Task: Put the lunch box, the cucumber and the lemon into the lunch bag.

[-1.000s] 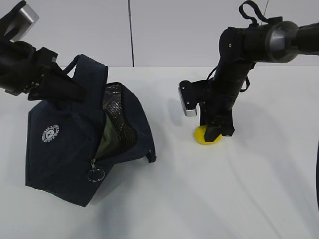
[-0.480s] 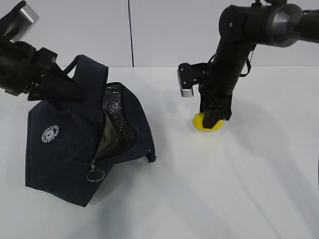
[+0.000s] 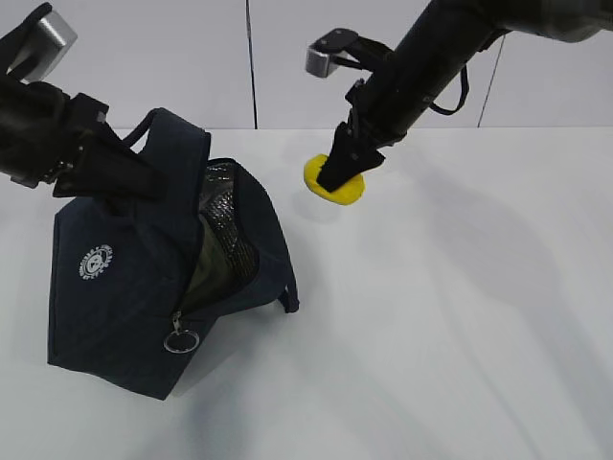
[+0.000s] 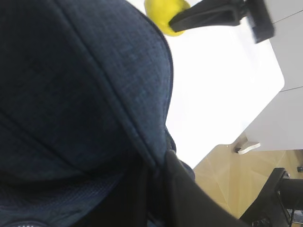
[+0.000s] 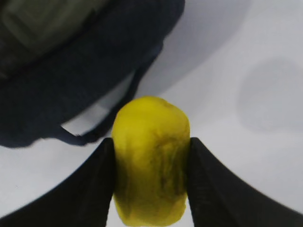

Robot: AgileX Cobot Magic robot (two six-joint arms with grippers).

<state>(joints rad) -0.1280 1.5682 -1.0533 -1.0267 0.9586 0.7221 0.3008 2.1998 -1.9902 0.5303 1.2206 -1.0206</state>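
White table (image 3: 460,335): our right gripper (image 5: 151,184) clamps the lemon (image 5: 150,161), a grip the wrist and exterior views confirm; lifted since earlier, beside lunch bag (image 3: 144,278). Left gripper (image 3: 120,172) grips the bag's top.

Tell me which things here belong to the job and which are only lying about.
Belong to the job:
- small yellow oval lemon, in right claw
- dark navy fabric lunch bag, held by left claw
- olive-green fabric lining, inside bag

Lying about:
- nothing visible
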